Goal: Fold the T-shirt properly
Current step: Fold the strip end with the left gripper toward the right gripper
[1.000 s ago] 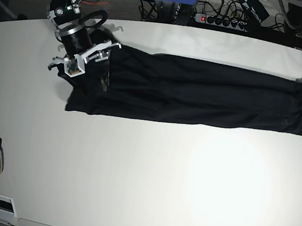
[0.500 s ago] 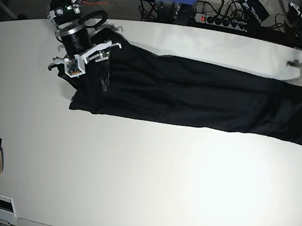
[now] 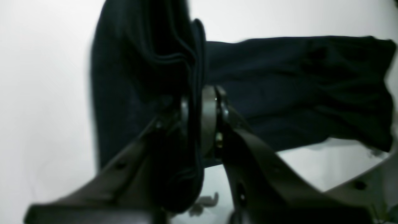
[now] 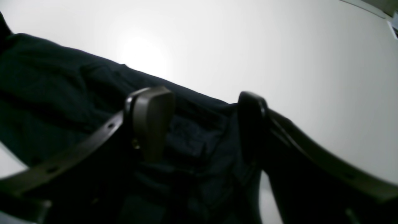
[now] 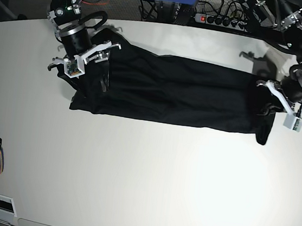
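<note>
T-shirt (image 5: 175, 94) end pinched in left jaws — right jaws apart

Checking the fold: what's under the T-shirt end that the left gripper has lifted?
Under the raised end of the T-shirt, held shut in the left gripper, more of the shirt and the white table show. Whatever lies beneath the flat cloth is covered.

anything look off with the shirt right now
Yes. The T-shirt lies as a long band, but its end at the left gripper is lifted and bunched, hanging in a crumpled fold, not flat. The right gripper sits open over the other end.
</note>
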### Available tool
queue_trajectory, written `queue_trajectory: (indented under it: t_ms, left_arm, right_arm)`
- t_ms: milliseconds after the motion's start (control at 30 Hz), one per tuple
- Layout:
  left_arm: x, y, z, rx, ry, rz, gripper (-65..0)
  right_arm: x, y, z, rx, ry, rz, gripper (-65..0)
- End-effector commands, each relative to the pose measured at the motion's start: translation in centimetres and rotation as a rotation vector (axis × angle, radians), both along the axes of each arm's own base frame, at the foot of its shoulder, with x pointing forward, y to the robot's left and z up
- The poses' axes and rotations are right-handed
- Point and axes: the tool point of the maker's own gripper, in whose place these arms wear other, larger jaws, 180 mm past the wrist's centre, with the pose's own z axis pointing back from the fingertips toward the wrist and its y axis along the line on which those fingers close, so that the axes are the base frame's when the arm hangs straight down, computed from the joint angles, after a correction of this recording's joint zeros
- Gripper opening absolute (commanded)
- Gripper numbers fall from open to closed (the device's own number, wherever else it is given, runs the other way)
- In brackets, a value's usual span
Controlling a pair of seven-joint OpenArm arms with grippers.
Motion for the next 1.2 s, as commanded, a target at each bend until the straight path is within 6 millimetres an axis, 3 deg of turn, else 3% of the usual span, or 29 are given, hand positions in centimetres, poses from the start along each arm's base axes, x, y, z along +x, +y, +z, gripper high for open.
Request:
queue_trajectory:
  t_ms: [0, 300, 533, 667, 767, 967, 1067, 1167]
  left_arm:
    - [0.7, -0.5, 1.1, -0.012, -0.052, -0.006, -65.0]
    - [0.0, -7.0, -0.9, -0.159, -0.011, -0.079, -65.0]
    - [0.2, -7.3, -0.7, -0.172, -0.023, -0.071, -65.0]
    - [0.8, -7.5, 0.0, -0.203, -0.081, -0.044, -49.2]
    - [0.7, -7.6, 0.0, -0.23, -0.081, -0.021, -48.1]
    - [1.0, -9.9, 0.4, -0.237, -0.086, -0.102, -45.3]
    - [1.2, -9.9, 1.6, -0.213, -0.12, -0.112, -43.6]
    - [1.3, -9.4, 2.7, -0.169, -0.152, -0.12, -42.2]
  right_arm:
    - [0.3, 0.0, 1.3, 0.018, -0.046, 0.002, -30.3]
    - [0.3, 0.0, 1.4, 0.017, -0.048, 0.001, -30.3]
    - [0.4, 0.0, 1.4, 0.016, -0.049, 0.003, -30.1]
    - [0.4, 0.0, 1.4, 0.016, -0.048, 0.003, -30.0]
    - [0.4, -0.1, 0.8, -0.001, -0.015, 0.004, -30.0]
    - [0.5, -0.4, -0.4, -0.034, 0.057, -0.002, -30.1]
    - [1.2, -2.4, -2.1, -0.104, 0.171, -0.061, -30.3]
    - [1.6, -4.4, -2.8, -0.059, 0.279, -0.149, -30.3]
